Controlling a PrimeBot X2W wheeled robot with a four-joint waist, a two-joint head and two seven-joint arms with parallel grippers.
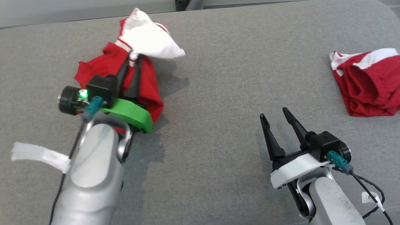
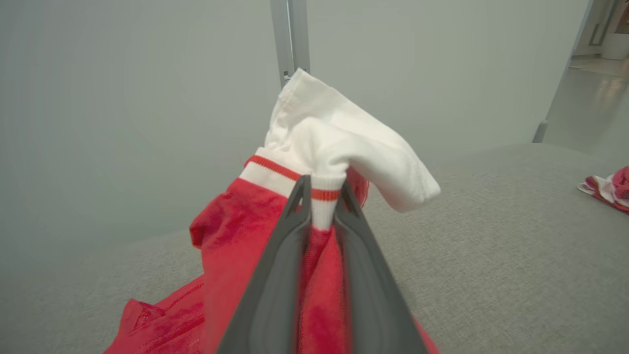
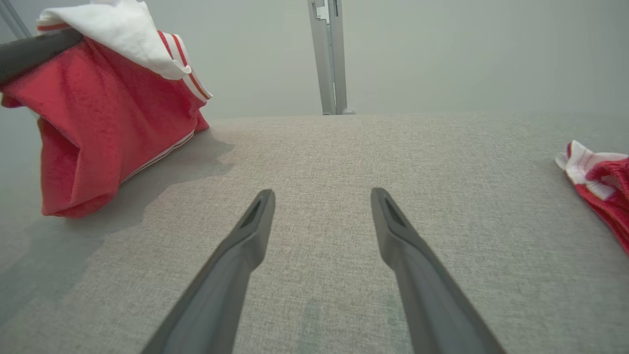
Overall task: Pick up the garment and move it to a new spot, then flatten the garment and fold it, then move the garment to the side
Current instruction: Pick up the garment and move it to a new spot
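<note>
The left gripper (image 1: 134, 57) is closed on the garment (image 1: 147, 87), a soft red knit jersey w/ white parts. Its two long dark fingers (image 2: 275, 275), smooth and tapering to narrow tips, pinch the ribbed white band w/ a thin red stripe, and red cloth is bunched btw. them. Above the tips a white part, prob. a sleeve, flops over to one side in a rounded, pointed fold. The rest of the garment hangs down crumpled, w/ deep folds. It is at the far left of the surface (image 1: 218, 93), a grey, finely woven fabric top w/ a matte look. In the right wrist view the lowest fold seems to touch this surface, w/ a shadow beside it. A glossy green bracket (image 1: 131, 114) sits at the base of the left gripper. The right gripper (image 1: 274, 113) is open w/ nothing btw. its fingers, which stand apart in a V shape, low over the bare surface at the near right, on a white bracket (image 1: 297, 167). A second garment (image 1: 368, 84), also red w/ white stripes, lies crumpled at the far right edge, well apart from both grippers. Behind the surface stands a slim metal post (image 3: 329, 54).
</note>
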